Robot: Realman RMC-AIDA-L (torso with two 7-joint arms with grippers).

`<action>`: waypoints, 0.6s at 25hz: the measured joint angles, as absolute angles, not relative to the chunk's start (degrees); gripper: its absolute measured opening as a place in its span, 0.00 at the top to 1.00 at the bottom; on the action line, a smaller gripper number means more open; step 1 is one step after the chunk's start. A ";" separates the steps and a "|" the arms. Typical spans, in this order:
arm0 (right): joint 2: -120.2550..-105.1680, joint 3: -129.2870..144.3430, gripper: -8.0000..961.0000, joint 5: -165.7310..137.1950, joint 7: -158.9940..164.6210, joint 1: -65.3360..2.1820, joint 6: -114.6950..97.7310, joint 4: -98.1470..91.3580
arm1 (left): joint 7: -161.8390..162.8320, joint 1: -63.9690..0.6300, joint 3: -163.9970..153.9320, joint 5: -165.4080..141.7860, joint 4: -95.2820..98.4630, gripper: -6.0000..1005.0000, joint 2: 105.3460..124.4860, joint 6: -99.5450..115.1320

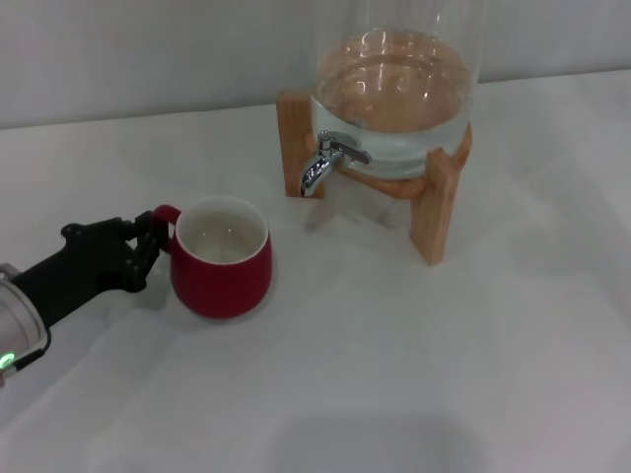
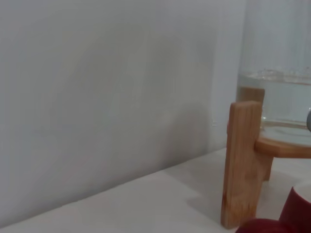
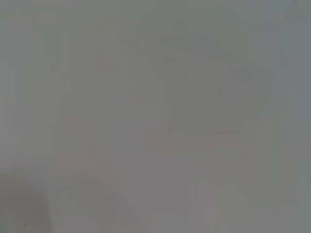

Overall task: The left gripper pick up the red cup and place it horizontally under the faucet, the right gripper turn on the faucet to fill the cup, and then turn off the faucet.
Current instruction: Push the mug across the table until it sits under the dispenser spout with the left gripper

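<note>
I have the left gripper (image 1: 158, 235) at the handle of the red cup (image 1: 222, 256), its fingers around the loop, though I cannot tell if they are clamped. The cup stands upright on the white table (image 1: 394, 374), left of and nearer than the faucet (image 1: 325, 163) (lever untouched). Lifting, filling and shutting off remain; the right gripper is unseen.

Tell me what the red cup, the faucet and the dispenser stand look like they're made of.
The red cup looks like glazed ceramic: matte red outside, shiny white inside. The faucet seems chrome-plated metal, mirror-bright with reflections. The stand is light wood with visible grain, probably unpainted.
</note>
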State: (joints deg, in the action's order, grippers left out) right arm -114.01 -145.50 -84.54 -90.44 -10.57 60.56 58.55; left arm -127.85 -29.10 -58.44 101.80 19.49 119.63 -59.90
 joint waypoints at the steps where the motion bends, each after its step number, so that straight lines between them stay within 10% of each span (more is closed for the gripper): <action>1: -114.01 -145.47 0.25 -84.54 -90.45 -10.57 60.56 58.50 | -127.85 -29.54 -58.45 101.89 19.27 0.87 119.63 -59.74; 15: -114.04 -145.37 0.25 -84.55 -90.53 -10.81 60.64 58.35 | -127.88 -34.12 -58.44 102.05 15.99 0.87 119.68 -57.24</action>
